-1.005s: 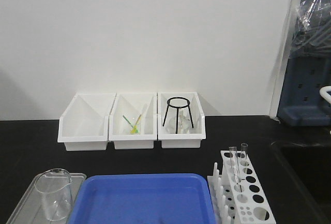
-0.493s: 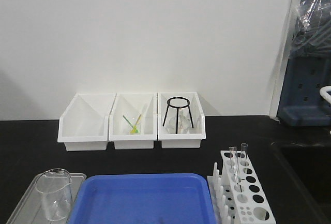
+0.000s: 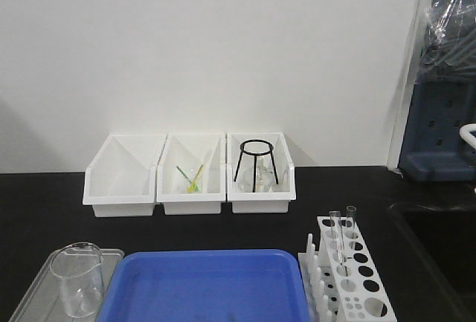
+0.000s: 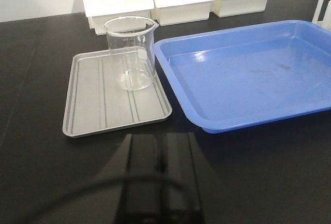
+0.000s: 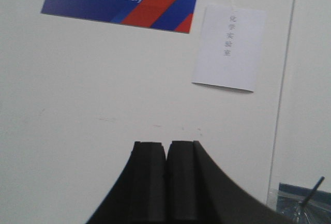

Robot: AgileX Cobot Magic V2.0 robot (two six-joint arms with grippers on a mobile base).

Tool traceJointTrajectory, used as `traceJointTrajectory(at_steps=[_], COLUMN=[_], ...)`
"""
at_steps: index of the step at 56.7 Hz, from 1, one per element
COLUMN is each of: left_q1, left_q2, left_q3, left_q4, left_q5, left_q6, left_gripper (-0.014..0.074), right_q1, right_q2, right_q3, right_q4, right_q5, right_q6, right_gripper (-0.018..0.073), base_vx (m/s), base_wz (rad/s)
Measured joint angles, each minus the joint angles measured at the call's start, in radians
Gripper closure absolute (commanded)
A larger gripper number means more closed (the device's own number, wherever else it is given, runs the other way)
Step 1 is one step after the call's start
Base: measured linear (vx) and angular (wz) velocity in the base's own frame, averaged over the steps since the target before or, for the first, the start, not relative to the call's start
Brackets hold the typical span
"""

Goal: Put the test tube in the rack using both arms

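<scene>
Two thin clear glass test tubes stand in the small white plastic rack at the right, and both arms' fingers are pressed closed, holding nothing.

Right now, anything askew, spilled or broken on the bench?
Nothing stands out. Two tubes stand in the rack, the beaker is upright on its grey tray, and the blue tray looks dry. Both claws are shut, holding nothing.

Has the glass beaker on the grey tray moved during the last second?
No. In the front view the beaker stands at the same spot on the grey tray, just left of the blue tray.
</scene>
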Motion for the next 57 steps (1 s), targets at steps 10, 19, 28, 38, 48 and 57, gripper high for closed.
traceJointTrajectory(at_steps=[10,19,28,38,48,57], left_q1=[0.000,0.000,0.000,0.000,0.000,0.000], left_q2=[0.000,0.000,0.000,0.000,0.000,0.000], left_q3=[0.000,0.000,0.000,0.000,0.000,0.000], left_q4=[0.000,0.000,0.000,0.000,0.000,0.000], left_q5=[0.000,0.000,0.000,0.000,0.000,0.000], left_q6=[0.000,0.000,0.000,0.000,0.000,0.000], left_gripper=[0.0437,0.0437,0.0437,0.0437,0.0437,0.0437], right_q1=[0.000,0.000,0.000,0.000,0.000,0.000], right_q2=[0.000,0.001,0.010,0.039,0.068,0.073], right_q3=[0.000,0.000,0.000,0.000,0.026,0.095], right_q4=[0.002,0.017,0.193,0.322,0.413,0.728], right_q5=[0.051,0.098,0.218,0.362,0.447,0.466], right_q6=[0.001,-0.151,-0.370,-0.493,-0.590,-0.885], right_gripper=[0.0570,0.0570,0.0570,0.0570,0.0570,0.0570], base_vx=[0.00,0.00,0.00,0.00,0.00,0.00], base_wz=[0.00,0.00,0.00,0.00,0.00,0.00])
